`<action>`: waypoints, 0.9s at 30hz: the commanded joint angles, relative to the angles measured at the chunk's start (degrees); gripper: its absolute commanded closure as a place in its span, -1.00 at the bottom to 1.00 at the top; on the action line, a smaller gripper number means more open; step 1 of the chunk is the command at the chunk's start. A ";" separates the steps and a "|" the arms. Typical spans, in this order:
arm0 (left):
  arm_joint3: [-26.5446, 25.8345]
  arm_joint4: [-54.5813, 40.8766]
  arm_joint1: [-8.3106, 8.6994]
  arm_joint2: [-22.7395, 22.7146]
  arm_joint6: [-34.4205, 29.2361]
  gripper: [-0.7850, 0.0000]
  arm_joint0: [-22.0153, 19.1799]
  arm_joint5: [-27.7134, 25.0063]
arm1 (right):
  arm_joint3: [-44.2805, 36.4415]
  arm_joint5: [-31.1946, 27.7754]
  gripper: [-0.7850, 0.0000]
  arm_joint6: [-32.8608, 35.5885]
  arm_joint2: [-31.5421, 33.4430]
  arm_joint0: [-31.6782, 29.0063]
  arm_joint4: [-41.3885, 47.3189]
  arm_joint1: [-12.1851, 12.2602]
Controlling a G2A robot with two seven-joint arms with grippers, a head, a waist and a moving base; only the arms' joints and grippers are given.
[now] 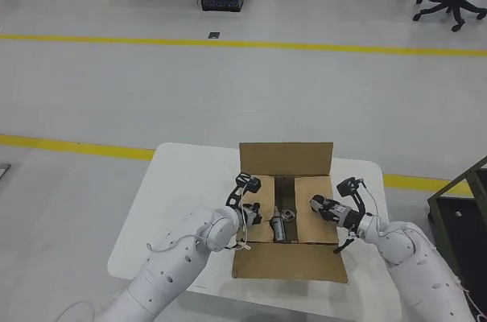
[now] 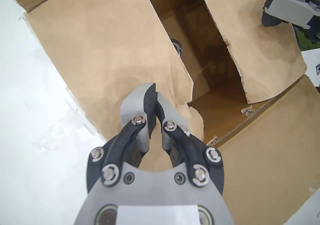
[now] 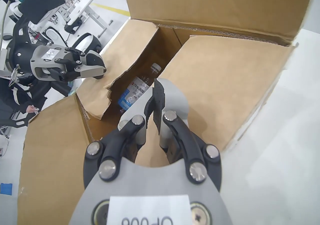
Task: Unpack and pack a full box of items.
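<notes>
Left gripper (image 2: 153,100): fingers are pressed together and hold nothing. The tips seem to rest on the left side flap (image 2: 100,48), near its torn inner edge, at 9 o'clock of the opening.
Right gripper (image 3: 156,95): fingers are also closed on nothing. It is over the right side flap (image 3: 225,80), away from its inner edge, at 3 o'clock. I cannot tell if it touches the cardboard.
Box (image 1: 307,266): it stands about in the middle of the white table (image 1: 187,185).
Far flap (image 1: 286,157): it stands up at 12 o'clock.
Near flap (image 2: 262,173): it is folded outward at 6 o'clock.
Side flaps: both lie inward, leaving a narrow gap between them.
Bottle (image 3: 135,90): clear, with a blue label. It lies inside the box, seen through the gap, below the flaps.
Round thing (image 1: 289,214): small and metallic, inside beside the bottle, toward 12 o'clock. I cannot tell what it is.
Progress: in my judgement the task is near its end. Two flaps are still open, but the side flaps already cover most of the opening.
What is left: folding the far and near flaps over to close the box.
</notes>
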 commanded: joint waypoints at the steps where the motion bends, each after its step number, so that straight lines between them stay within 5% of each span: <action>1: -0.17 0.14 -0.01 -0.31 0.06 0.88 0.17 0.39 | 0.10 -0.08 1.00 -0.25 -0.04 0.16 0.34 -0.03; 2: -0.57 0.41 0.02 -0.56 0.35 0.43 0.26 0.55 | 0.13 -0.15 1.00 -0.96 0.21 0.15 0.84 -0.04; 3: -1.34 0.59 0.06 -0.89 0.85 -0.57 0.45 0.64 | 0.07 -0.37 1.00 -1.98 0.66 0.11 1.78 -0.04; 4: -2.19 1.05 0.14 -1.13 1.00 -1.00 0.69 0.50 | 0.11 -0.87 1.00 -2.92 1.20 -0.07 3.08 -0.02; 15: -13.97 4.08 1.96 -8.00 -0.74 -1.00 6.11 2.69 | 5.89 5.29 1.00 -8.12 9.04 4.42 6.55 0.85; 22: -22.21 6.52 3.30 -13.54 -1.71 -1.00 11.19 4.17 | 15.19 6.83 1.00 -8.60 5.64 13.59 3.91 -0.14; 27: -25.87 7.72 4.08 -17.08 -2.41 -1.00 14.66 4.44 | 22.82 2.87 1.00 -7.91 1.46 20.12 4.83 -1.62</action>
